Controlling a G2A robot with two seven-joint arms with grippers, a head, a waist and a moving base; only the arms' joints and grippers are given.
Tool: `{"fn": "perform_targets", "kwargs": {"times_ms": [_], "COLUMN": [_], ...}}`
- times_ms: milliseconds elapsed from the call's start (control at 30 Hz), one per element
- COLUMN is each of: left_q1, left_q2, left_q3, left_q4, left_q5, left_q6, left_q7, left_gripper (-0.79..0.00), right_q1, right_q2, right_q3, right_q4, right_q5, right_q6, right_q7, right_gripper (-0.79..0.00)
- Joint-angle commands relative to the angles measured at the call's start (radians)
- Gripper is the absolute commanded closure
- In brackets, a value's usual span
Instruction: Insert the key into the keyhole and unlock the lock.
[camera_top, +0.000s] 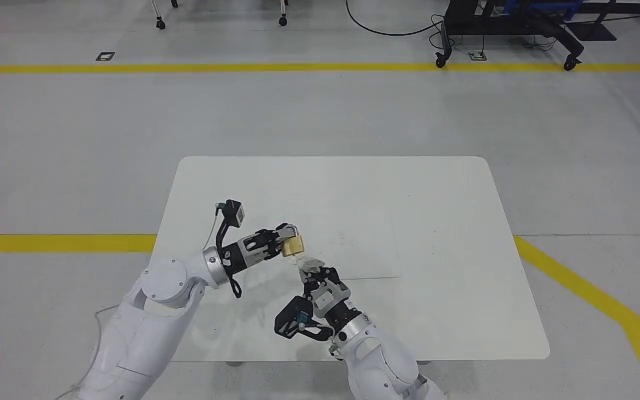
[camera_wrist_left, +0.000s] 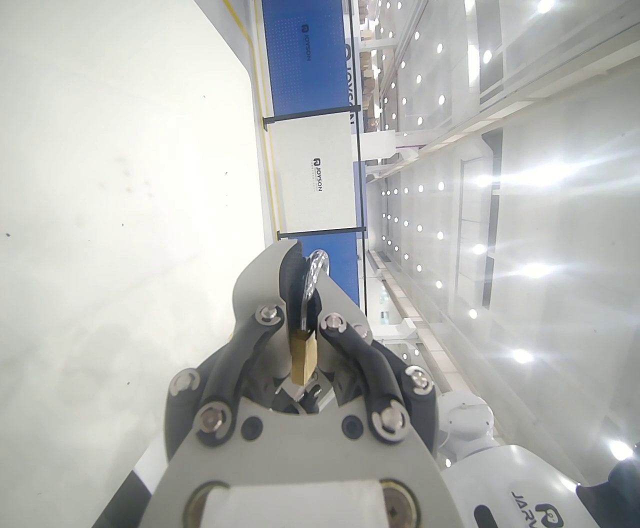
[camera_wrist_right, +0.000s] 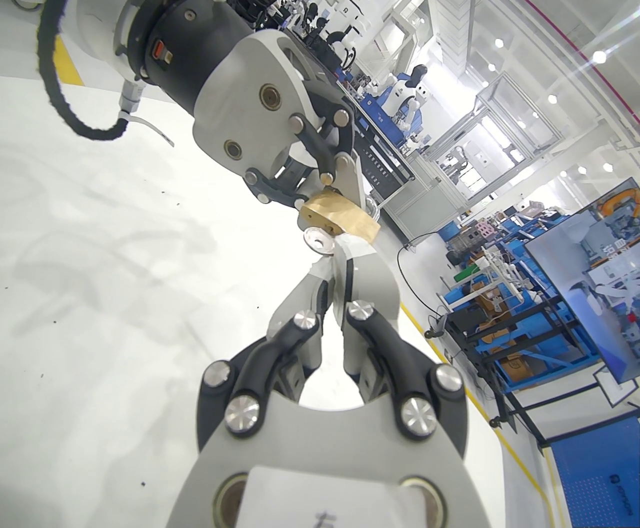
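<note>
We pinch the lock's (camera_wrist_right: 342, 216) shackle (camera_wrist_left: 314, 267) in the left gripper (camera_wrist_left: 302, 277), baring its base to the key (camera_wrist_right: 320, 239) clamped in the right gripper (camera_wrist_right: 344, 254).

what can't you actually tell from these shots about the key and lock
Whether the key is inserted: right wrist view, its blade hidden between lock and right gripper.
Whether the shackle is latched: left wrist view, left gripper covers its ends.
Top view: both too small.
</note>
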Motion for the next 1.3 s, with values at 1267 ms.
{"fn": "perform_targets", "kwargs": {"times_ms": [1267], "left_q1": [0.046], "left_q2": [0.013], "left_q3": [-0.010], "left_q4": [-0.220], "left_q5": [0.155], "left_q6": [0.431], "left_q7": [0.164], "left_gripper": [0.000], "right_q1": [0.005], "right_q2": [-0.014], "right_q3": [-0.027], "right_q4": [0.028], "right_q5": [-0.089], "right_q6": [0.010], "right_q7": [0.007], "right_gripper": [-0.160]}}
